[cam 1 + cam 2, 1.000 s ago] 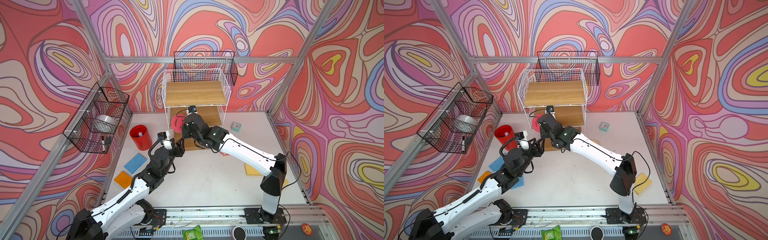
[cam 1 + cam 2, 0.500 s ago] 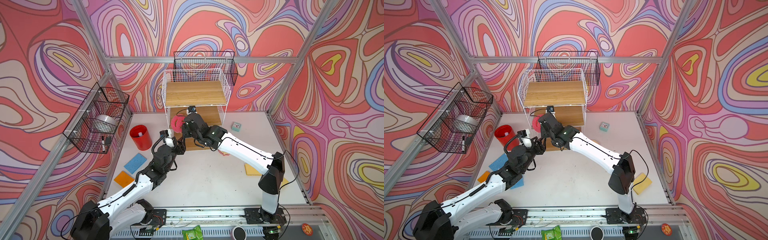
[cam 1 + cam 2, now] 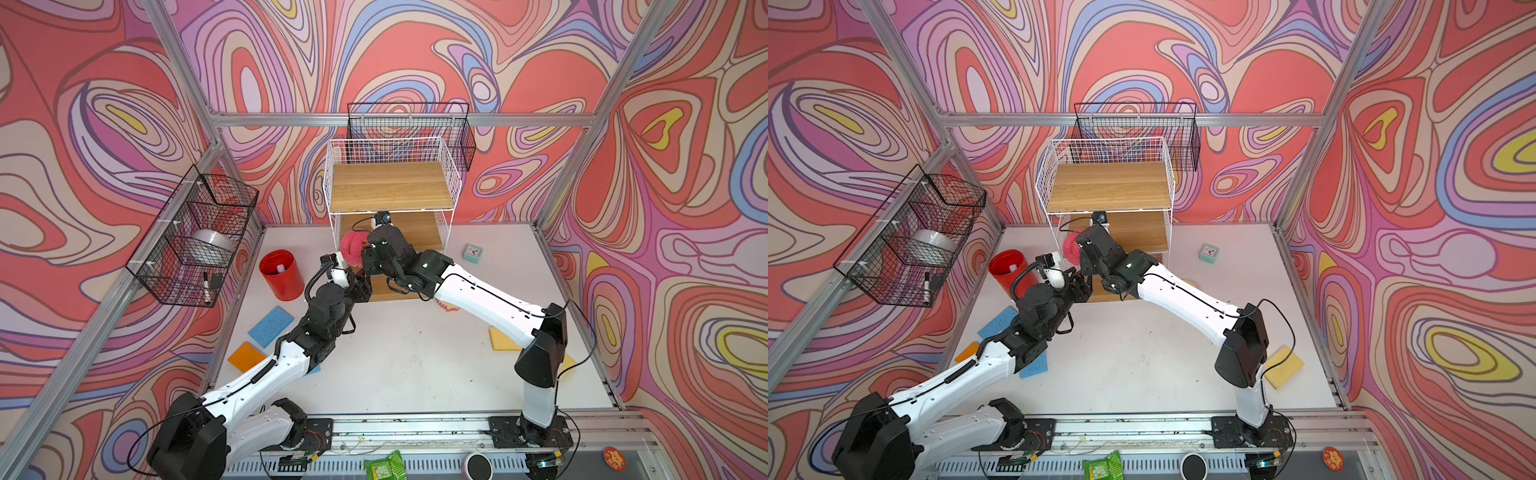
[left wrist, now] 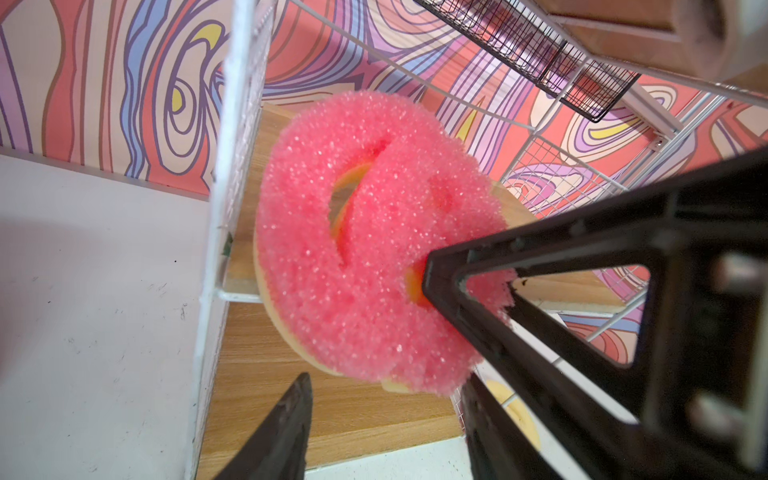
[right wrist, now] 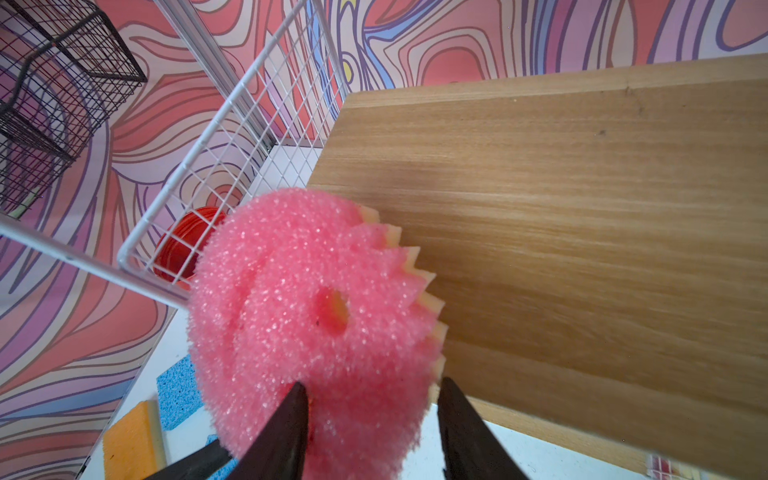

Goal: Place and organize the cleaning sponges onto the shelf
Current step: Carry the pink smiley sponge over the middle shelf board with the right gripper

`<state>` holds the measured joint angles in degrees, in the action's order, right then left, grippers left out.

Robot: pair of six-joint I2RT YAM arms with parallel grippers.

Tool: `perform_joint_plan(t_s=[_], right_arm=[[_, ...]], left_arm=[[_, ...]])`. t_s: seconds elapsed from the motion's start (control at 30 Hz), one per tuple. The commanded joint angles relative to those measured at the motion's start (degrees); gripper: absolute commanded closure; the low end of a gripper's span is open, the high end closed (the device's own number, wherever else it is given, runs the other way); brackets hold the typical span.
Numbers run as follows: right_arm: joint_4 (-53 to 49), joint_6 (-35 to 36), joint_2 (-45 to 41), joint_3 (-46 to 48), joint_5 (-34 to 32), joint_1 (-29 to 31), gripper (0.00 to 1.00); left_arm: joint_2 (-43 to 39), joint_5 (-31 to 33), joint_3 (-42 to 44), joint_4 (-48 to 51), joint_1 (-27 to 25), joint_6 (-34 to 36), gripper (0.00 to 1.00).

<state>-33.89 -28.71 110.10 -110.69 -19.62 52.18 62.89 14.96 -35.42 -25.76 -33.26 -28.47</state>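
Pink sponge (image 4: 365, 249), round with a yellow back, is up in the air in front of the shelf's (image 3: 390, 187) left end, beside the white wire side. My right fingers (image 5: 286, 432) straddle its rim, one pressed on the pink face; they hold it up. My left fingers (image 4: 286, 424) are spread wide just below it, holding nothing. Blue sponge (image 3: 271, 326) and orange sponge (image 3: 246, 356) lie on the table (image 3: 415, 353).
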Motion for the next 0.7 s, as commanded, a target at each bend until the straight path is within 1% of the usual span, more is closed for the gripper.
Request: perform_joint_plan(t_s=[0.0,0.67], right_arm=[[0.93,-0.12,1.25,-1.85,0.38,-0.88,0.48],[1.61,-0.08,-0.23,-0.74,1.57,-1.36,0.41]], left_arm=[[0.42,-0.59,-2.62,-2.09,0.38,1.21,0.42],[2.19,-0.73,-5.88,-1.56,0.78,2.66,0.42]])
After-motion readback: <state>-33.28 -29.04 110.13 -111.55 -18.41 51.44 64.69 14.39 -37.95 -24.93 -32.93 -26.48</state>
